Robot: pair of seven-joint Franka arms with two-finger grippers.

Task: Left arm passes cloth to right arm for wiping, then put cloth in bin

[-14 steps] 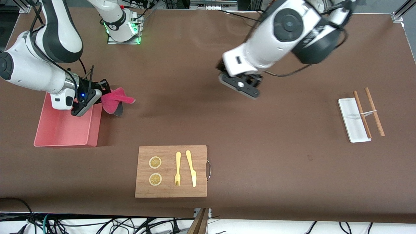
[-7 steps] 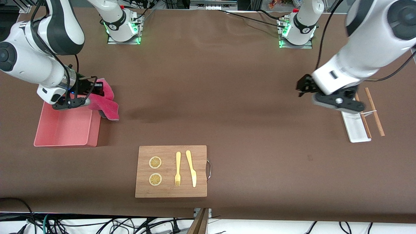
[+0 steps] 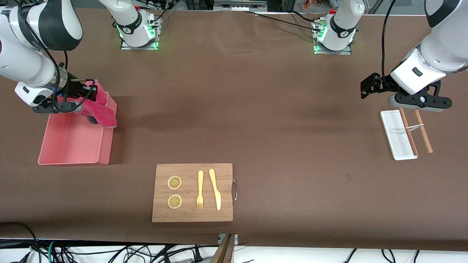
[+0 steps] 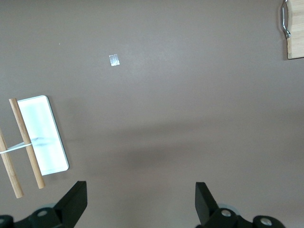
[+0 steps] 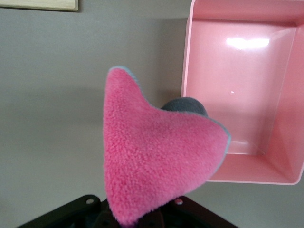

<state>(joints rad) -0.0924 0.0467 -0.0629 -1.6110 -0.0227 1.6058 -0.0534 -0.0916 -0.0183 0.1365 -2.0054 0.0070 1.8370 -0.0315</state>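
Observation:
My right gripper (image 3: 91,96) is shut on the cloth (image 3: 100,111), which hangs magenta-pink with a dark grey fold over the corner of the bin (image 3: 75,140) that is farthest from the front camera, toward the table's middle. In the right wrist view the cloth (image 5: 156,156) fills the middle and the salmon-pink bin (image 5: 247,95) lies beside it, with nothing inside it. My left gripper (image 3: 367,87) is open and empty in the air over the bare table near the white tray; its fingers (image 4: 73,202) stand wide apart in the left wrist view.
A wooden board (image 3: 192,192) with two lemon slices, a yellow fork and a knife lies near the front edge. A flat white tray (image 3: 397,135) with two wooden sticks (image 3: 420,126) along one long side lies at the left arm's end; it also shows in the left wrist view (image 4: 45,135).
My right gripper has carried the cloth from beside the bin to over the bin's corner. My left arm has swung away from the table's middle to its own end, near the white tray.

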